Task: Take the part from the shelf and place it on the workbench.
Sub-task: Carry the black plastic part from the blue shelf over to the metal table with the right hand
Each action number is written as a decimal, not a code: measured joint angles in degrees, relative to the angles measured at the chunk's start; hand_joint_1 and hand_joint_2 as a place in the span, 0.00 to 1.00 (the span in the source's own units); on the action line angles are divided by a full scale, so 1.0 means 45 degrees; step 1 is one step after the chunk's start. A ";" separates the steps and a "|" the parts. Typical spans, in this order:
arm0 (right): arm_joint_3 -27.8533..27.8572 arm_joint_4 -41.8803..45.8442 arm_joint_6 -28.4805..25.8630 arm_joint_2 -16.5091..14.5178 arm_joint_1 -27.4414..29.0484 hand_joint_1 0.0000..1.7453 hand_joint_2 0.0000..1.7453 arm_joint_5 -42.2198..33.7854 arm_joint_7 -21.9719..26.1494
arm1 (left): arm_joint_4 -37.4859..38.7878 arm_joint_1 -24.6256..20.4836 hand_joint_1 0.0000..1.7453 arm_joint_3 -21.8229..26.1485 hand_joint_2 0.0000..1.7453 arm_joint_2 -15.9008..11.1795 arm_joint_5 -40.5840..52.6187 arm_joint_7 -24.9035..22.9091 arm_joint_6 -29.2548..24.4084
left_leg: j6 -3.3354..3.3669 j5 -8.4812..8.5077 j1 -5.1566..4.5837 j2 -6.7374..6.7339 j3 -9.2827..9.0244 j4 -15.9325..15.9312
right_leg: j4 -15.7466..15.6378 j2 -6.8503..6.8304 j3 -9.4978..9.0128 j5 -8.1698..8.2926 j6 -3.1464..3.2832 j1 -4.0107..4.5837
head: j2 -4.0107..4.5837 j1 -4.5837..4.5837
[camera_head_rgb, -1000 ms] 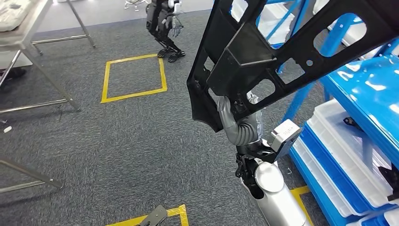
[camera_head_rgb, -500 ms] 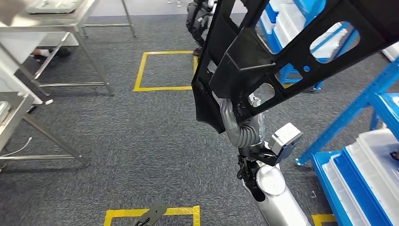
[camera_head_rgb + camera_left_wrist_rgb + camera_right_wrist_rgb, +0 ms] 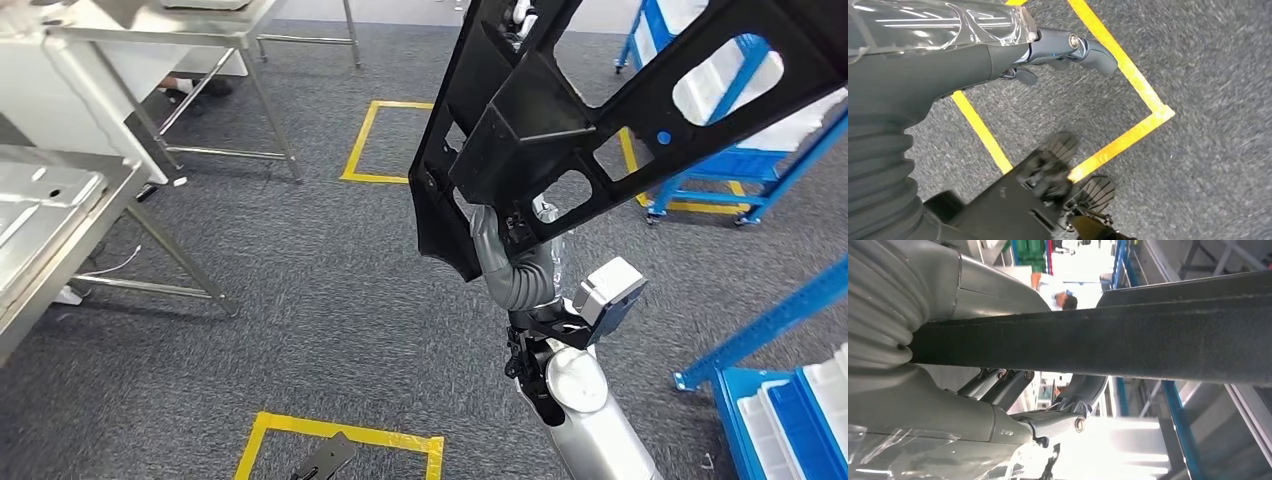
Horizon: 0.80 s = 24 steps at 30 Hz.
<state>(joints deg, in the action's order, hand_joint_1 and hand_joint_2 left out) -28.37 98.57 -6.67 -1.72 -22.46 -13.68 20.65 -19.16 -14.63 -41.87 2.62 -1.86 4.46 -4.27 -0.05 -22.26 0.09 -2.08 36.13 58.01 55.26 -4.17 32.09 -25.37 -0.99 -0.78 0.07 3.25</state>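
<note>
The black plastic frame part point(image 3: 600, 110) is gripped aloft by the right hand point(image 3: 500, 235), off the shelf; placement on the steel surface point(image 3: 60, 215) remains. The left hand point(image 3: 1068, 47) is held empty, fingers loosely apart.

Black part point(image 3: 600, 110) hides the right hand's fingers point(image 3: 998, 382) — top cropped.

no readable text, labels or numbers anywhere
</note>
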 joint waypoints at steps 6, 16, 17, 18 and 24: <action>-0.0011 0.0004 -0.0002 0.0001 -0.0033 1.00 1.00 0.0000 -0.0002 | 0.0010 0.0013 0.00 0.0007 1.00 -0.0060 -0.0005 -0.0038 0.0117 | 0.0444 0.0292 -0.0075 0.0310 -0.0497 -0.0959 | 0.0408 0.0015 0.0038 -0.0445 -0.0328 -0.0001 | -0.0002 -0.0019; -0.0010 -0.0004 -0.0004 0.0062 0.0033 1.00 1.00 -0.0004 -0.0009 | 0.0013 -0.0014 0.00 0.0009 1.00 -0.0066 -0.0006 -0.0044 0.0208 | 0.0332 0.0147 0.0093 0.1925 -0.0495 -0.0738 | 0.0520 0.1793 0.0485 0.0083 -0.0508 -0.0290 | 0.0000 -0.0036; -0.0011 -0.0006 -0.0002 0.0064 0.0031 1.00 1.00 -0.0005 -0.0011 | 0.0013 -0.0010 0.00 0.0009 1.00 -0.0068 -0.0011 -0.0046 0.0225 | 0.0256 0.0133 0.0103 0.2060 -0.0434 -0.0702 | 0.0267 0.1944 0.0373 0.0107 -0.0478 -0.0296 | 0.0000 -0.0038; -0.0012 -0.0006 0.0000 0.0067 0.0025 1.00 1.00 -0.0007 -0.0012 | 0.0015 0.0001 0.00 0.0009 1.00 -0.0070 -0.0025 -0.0051 0.0250 | 0.0192 0.0149 0.0119 0.2186 -0.0377 -0.0691 | 0.0243 0.1888 0.0357 0.0084 -0.0416 -0.0260 | 0.0000 -0.0039; -0.0012 -0.0007 0.0005 0.0034 -0.0063 1.00 1.00 -0.0039 -0.0012 | 0.0022 0.0073 0.00 0.0009 1.00 -0.0091 -0.0173 -0.0124 0.0391 | -0.0073 -0.1119 0.0122 0.0854 0.1016 0.2029 | 0.0192 0.0908 0.0262 0.0073 0.0021 -0.0147 | 0.0000 0.0047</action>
<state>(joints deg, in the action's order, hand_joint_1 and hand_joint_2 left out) -28.43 98.54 -6.64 -1.57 -22.74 -13.86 20.60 -19.06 -14.30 -41.83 2.21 -2.64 3.90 -2.51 -0.38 -27.29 0.64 1.76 40.71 67.14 56.13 -0.09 33.27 -25.03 -0.89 -1.44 0.07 3.46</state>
